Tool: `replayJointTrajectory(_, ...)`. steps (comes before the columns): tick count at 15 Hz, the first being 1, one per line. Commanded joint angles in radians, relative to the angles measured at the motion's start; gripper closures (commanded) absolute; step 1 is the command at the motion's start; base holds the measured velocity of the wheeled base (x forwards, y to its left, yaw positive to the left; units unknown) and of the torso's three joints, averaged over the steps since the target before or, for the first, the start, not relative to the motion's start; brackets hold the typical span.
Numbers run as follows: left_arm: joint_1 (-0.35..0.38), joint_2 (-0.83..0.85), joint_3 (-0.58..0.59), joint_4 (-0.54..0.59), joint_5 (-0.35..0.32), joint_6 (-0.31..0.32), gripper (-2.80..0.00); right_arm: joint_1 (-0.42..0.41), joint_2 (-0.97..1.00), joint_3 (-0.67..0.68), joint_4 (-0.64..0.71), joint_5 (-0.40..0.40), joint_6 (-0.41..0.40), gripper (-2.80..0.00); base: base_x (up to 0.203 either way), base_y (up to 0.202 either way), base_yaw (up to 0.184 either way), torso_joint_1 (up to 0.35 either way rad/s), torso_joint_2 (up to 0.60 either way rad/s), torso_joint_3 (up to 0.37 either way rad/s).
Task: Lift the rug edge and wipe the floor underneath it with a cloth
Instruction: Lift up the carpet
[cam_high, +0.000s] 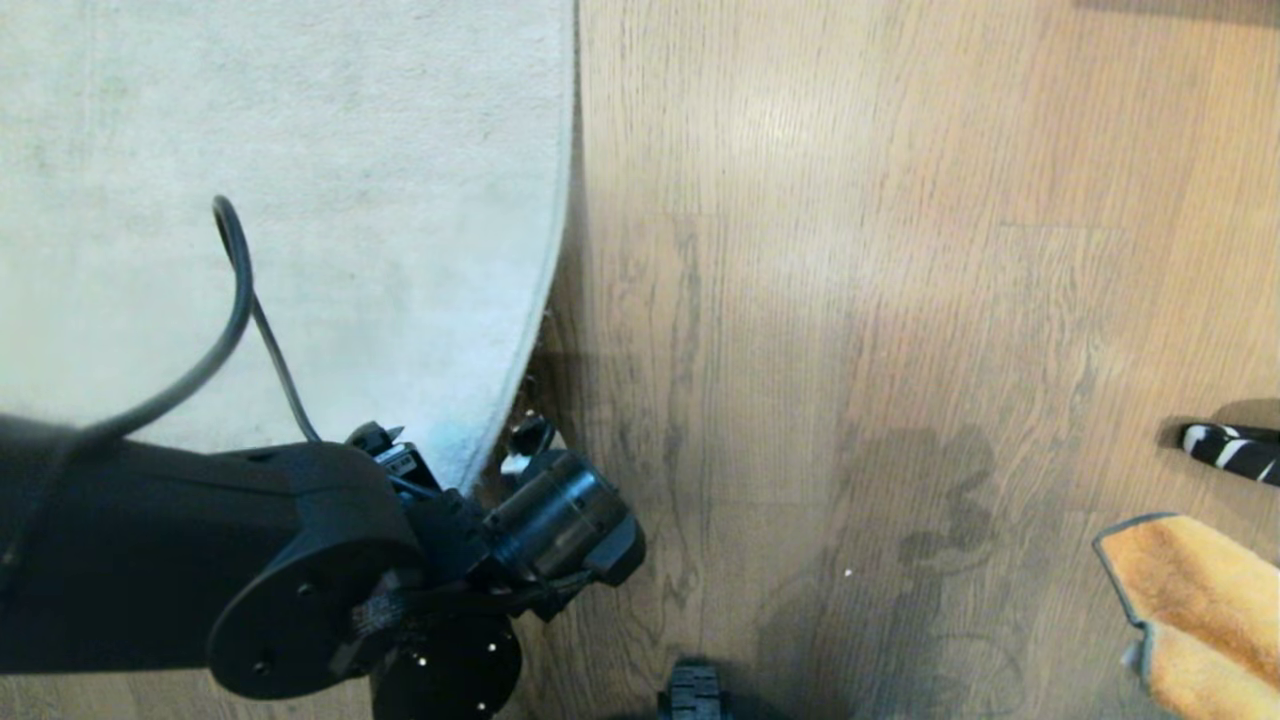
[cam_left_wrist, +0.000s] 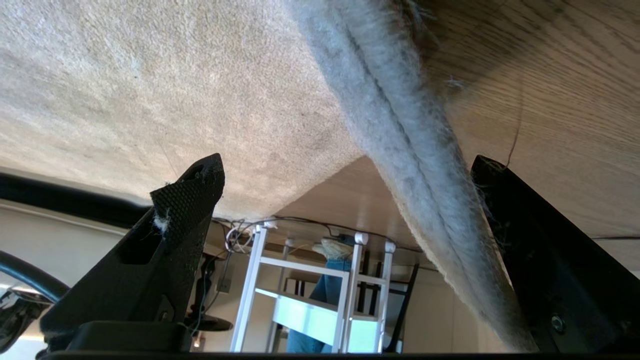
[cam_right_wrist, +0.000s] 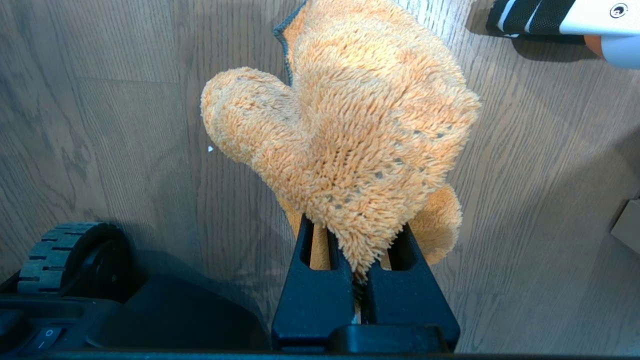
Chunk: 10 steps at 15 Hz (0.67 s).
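- The left gripper (cam_left_wrist: 345, 180) hangs at the rug edge (cam_left_wrist: 400, 150), jaws spread wide with one finger over the pile and one on the floor side, placed to close on the border and lift it.
- The right gripper (cam_right_wrist: 361, 280) waits well clear of the rug edge, pinching the orange cloth (cam_right_wrist: 350, 135) over the wood floor (cam_high: 850, 300), ready for wiping.
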<state>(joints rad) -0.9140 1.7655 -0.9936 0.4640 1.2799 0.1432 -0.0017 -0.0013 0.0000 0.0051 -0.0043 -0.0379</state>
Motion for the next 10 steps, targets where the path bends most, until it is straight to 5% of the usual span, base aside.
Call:
replayJointTrajectory(1, -0.016, 0.000, 0.003, 0.004, 0.007, 0.001, -2.80, 0.000, 0.001, 0.000, -0.001, 0.000, 0.000, 0.00, 0.000, 0.000, 0.000, 0.000, 0.00, 0.000)
replayJointTrajectory(10, -0.015, 0.012, 0.061, -0.001, 0.013, -0.056, -2.80, 0.000, 0.001, 0.000, -0.001, 0.000, 0.000, 0.00, 0.000, 0.000, 0.000, 0.000, 0.00, 0.000)
